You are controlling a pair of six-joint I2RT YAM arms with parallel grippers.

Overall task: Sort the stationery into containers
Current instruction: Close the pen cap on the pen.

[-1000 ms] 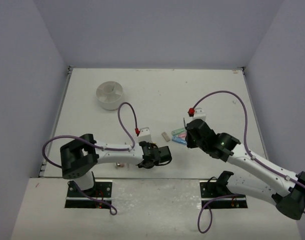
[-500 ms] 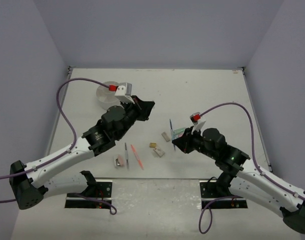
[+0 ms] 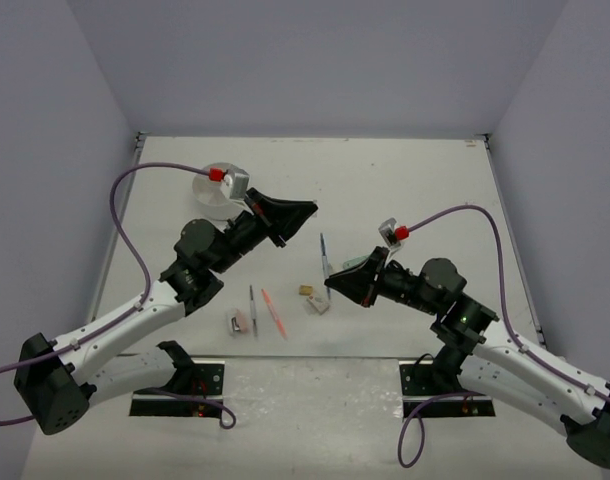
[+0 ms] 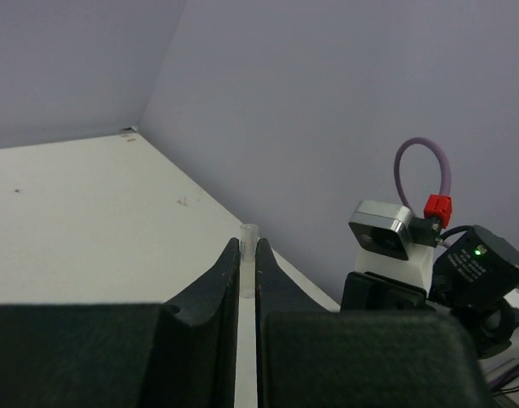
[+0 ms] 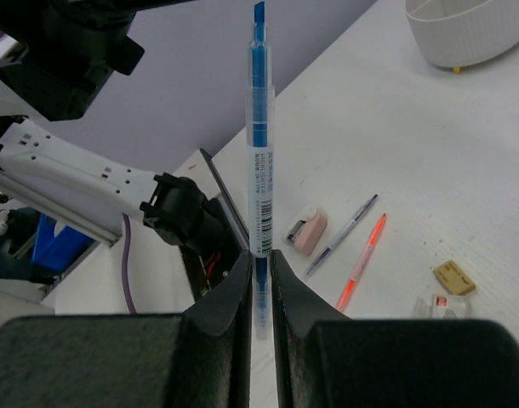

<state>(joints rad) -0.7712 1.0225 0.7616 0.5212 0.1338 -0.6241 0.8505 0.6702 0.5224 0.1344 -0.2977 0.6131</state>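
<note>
A: Closest in, on the table (image 3: 415, 190)?
B: Along the near edge, left to right: a pink sharpener (image 3: 238, 323), a grey pen (image 3: 252, 308), an orange pen (image 3: 274, 312); slightly farther, a tan eraser (image 3: 306, 290) and a small white piece (image 3: 318, 305) just beside it. All loose, none of these in the white dish (image 3: 203, 190) yet.
A: Just beyond those, to the right?
B: Up off the table, the right gripper (image 3: 331, 283), jaws clamped on the lower end of a blue pen (image 3: 324, 255); nearly upright, with most of its length standing clear above the fingers.
A: Any trouble likely from here?
B: Plenty. Gripped so low, could pivot or slip in the jaws on a fast swing toward the far left, then drop short of the white dish or come to rest across a divider. Could also clip the left arm (image 3: 200, 262), high between pen and dish.
A: And the left gripper (image 3: 303, 212)?
B: Farther and to the left, also in the air, jaws together on a thin clear-tipped piece (image 4: 248, 242); looks like a pen end, though cannot tell which. Shows only a little past the fingertips, so could slide out.
A: Farthest back, the container?
B: The white dish again, at the far left, half hidden behind the left arm. Outer wall plain from the right wrist view; too little of the inside showing, so contents impossible to tell
</note>
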